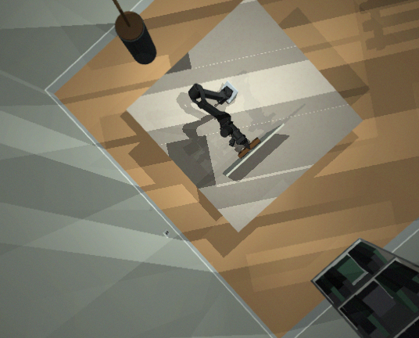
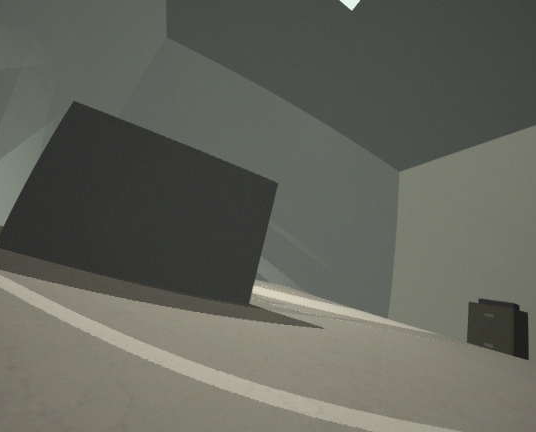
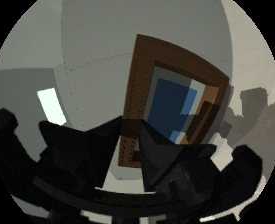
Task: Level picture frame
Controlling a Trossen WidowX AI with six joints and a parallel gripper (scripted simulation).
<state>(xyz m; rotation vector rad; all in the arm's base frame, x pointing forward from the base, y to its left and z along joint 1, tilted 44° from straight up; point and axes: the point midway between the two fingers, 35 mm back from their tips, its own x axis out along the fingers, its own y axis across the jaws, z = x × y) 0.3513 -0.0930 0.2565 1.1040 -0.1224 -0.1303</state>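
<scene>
The brown picture frame (image 1: 255,143) (image 3: 140,75) with a blue picture is in front of the upright panel (image 1: 273,133) (image 2: 145,200) (image 3: 98,45). My gripper (image 1: 248,145) (image 3: 131,121) is shut on the frame's near bar, one finger on each side of it, as the wrist view shows. The frame looks slanted in the wrist view, but that view is itself distorted, so I cannot tell exactly how far it is from level. The screw and the notched strip are hidden behind the frame. The exterior view shows only the panel's back, with frame and gripper hidden.
The arm's base plate (image 1: 233,94) stands on the pale square floor area (image 1: 258,31). A dark hanging cylinder (image 1: 141,47) is at the upper left, a shelf unit (image 1: 379,299) at the lower right. A small cabinet (image 2: 490,327) stands far off by the wall.
</scene>
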